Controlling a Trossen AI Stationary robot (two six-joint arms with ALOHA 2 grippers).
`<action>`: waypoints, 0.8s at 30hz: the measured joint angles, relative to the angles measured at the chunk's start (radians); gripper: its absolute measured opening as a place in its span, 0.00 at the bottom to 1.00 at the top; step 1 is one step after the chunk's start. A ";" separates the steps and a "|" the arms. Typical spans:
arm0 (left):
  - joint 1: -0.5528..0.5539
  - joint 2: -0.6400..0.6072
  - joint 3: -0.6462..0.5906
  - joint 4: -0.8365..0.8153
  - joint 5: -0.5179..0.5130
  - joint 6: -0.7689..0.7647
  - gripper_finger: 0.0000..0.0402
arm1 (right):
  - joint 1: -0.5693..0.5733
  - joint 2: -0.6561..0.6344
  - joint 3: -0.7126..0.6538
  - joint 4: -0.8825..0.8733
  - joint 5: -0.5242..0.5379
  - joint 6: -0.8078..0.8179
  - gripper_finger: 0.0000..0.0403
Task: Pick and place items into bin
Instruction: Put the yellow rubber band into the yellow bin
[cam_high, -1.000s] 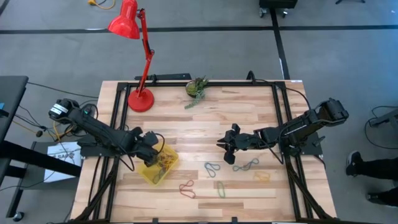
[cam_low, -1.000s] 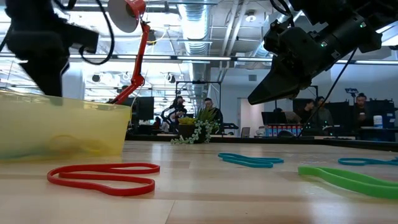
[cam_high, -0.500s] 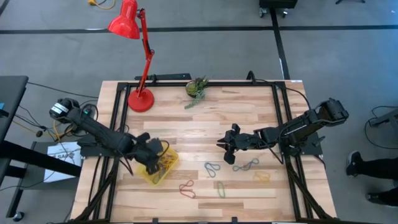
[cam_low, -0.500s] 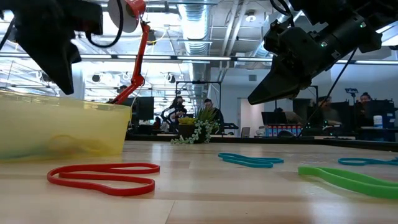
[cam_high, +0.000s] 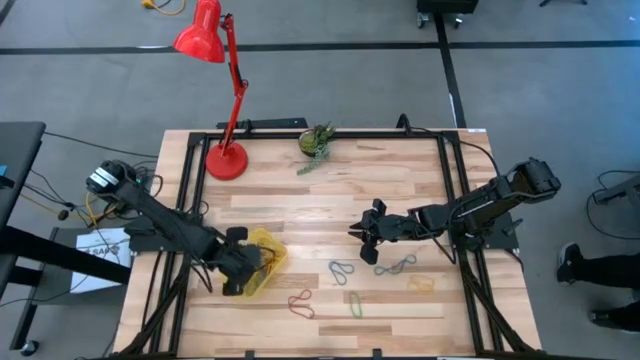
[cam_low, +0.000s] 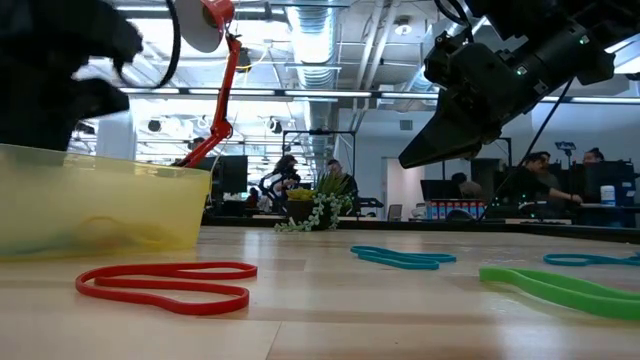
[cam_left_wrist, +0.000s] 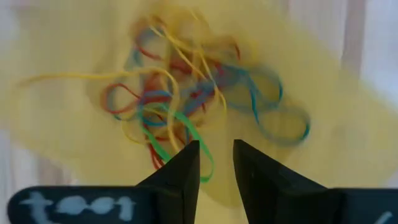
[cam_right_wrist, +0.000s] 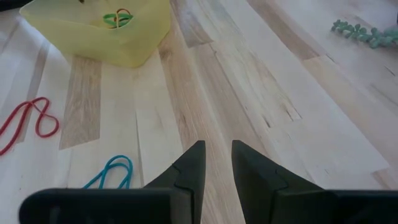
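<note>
The yellow bin (cam_high: 268, 254) rests flat on the table near the left, holding a tangle of coloured rubber bands (cam_left_wrist: 186, 93). My left gripper (cam_left_wrist: 216, 163) points down over the bin's near-left part (cam_high: 240, 274), its fingers a narrow gap apart with nothing between them. Loose bands lie flat on the wood: red (cam_high: 301, 303), blue (cam_high: 342, 270), green (cam_high: 355, 303), teal (cam_high: 397, 265) and yellow (cam_high: 422, 283). My right gripper (cam_high: 360, 228) hangs above the table's middle, slanting down, narrowly open and empty (cam_right_wrist: 217, 155).
A red lamp stands with its base (cam_high: 226, 160) at the far left, and a green plant clump (cam_high: 316, 142) lies at the far edge. Bare wood lies between the bin and my right gripper. People show in the room beyond the table in the low view.
My left gripper has moved toward the table's near edge over the bin and has rolled about its own pointing line, sinking slightly. The gap between its fingers looks the same. The bin and the loose bands have stayed put.
</note>
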 joint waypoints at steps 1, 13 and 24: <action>0.000 0.023 0.000 -0.006 0.010 0.043 0.22 | 0.000 0.000 0.000 0.000 0.000 0.000 0.18; 0.033 0.146 0.013 -0.052 -0.017 0.090 0.22 | 0.000 0.000 0.000 0.000 0.000 -0.018 0.18; 0.040 0.147 0.097 -0.133 -0.074 0.140 0.22 | 0.000 0.000 0.000 0.000 0.000 -0.051 0.18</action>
